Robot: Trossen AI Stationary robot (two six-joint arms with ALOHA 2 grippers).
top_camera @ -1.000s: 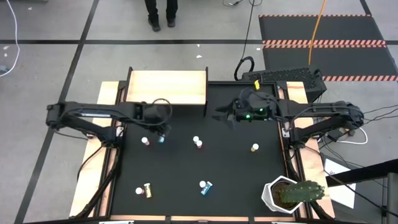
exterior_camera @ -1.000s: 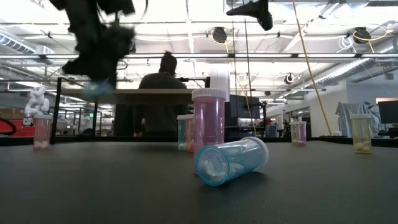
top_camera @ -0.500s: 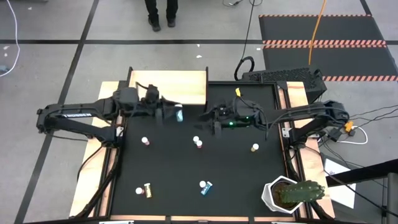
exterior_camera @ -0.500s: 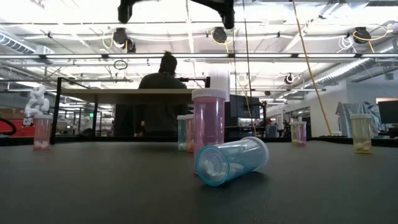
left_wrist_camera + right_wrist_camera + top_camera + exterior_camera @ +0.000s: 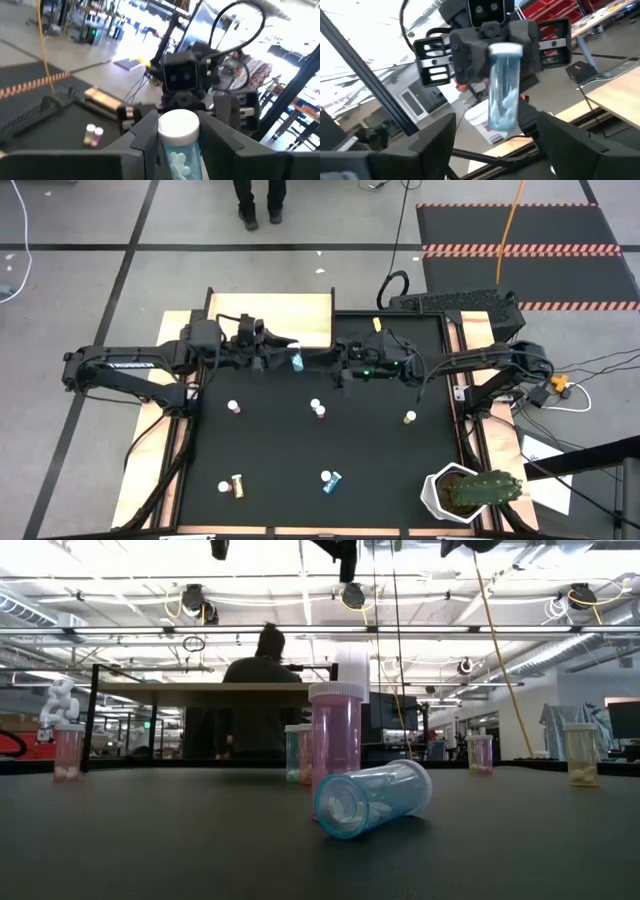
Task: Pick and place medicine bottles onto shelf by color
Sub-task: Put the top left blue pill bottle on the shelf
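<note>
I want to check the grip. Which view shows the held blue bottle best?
The right wrist view: the whole blue bottle shows, held by the left pincer. The left wrist view shows its cap and top between the fingers. The high view shows it tiny. The low view misses it.

From my station I can read nothing for certain: the left arm (image 5: 130, 364) carries a line of pale lettering, too small for me to make out.

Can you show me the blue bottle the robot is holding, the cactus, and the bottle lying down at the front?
held blue bottle (image 5: 178, 150), left wrist view, on its clear blue body.
cactus (image 5: 484, 489), high view, on its green top.
tipped blue bottle (image 5: 372, 799), low view, on its side wall.
</note>
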